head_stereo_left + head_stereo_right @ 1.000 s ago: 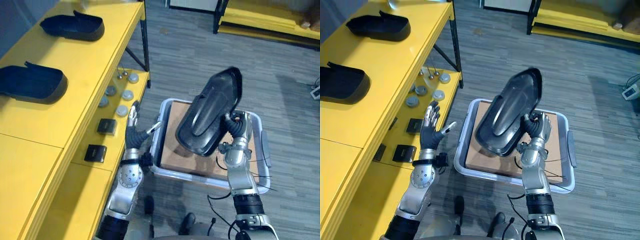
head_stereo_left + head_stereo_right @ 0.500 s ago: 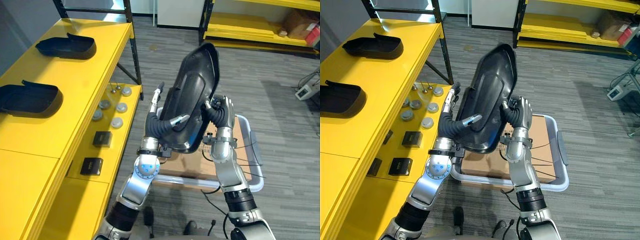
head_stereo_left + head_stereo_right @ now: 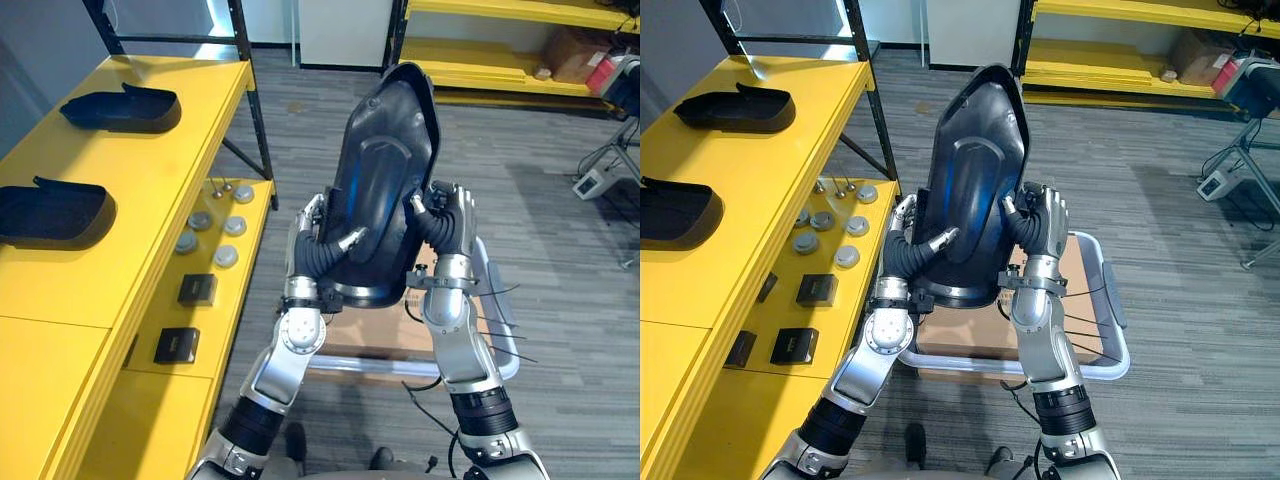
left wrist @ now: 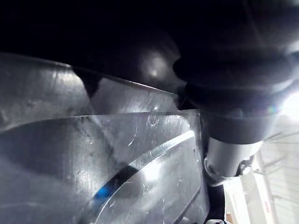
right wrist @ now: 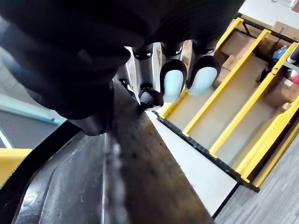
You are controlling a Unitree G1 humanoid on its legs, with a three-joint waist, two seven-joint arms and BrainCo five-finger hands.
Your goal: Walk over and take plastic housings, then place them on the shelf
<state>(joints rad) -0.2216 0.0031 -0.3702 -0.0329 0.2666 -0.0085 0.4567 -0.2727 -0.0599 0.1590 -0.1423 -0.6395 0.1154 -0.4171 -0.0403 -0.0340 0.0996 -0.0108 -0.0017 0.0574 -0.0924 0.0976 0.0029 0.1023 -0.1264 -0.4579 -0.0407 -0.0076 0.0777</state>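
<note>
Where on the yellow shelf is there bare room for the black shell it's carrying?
For the held housing, the yellow shelf top is bare on the near side of the closer black housing; a narrower gap lies between it and the farther housing. The lower level is crowded with grey discs and small black boxes.

Glossy blk housing (image 3: 385,170), yellow shelf (image 3: 150,150), grey streaked carpet (image 3: 540,130), white-rimmed bin (image 3: 970,367) w/ brown cardboard (image 3: 1085,290).

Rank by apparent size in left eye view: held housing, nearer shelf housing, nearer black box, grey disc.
Largest first:
held housing, though closest to camera
nearer shelf housing
nearer black box
grey disc
</note>
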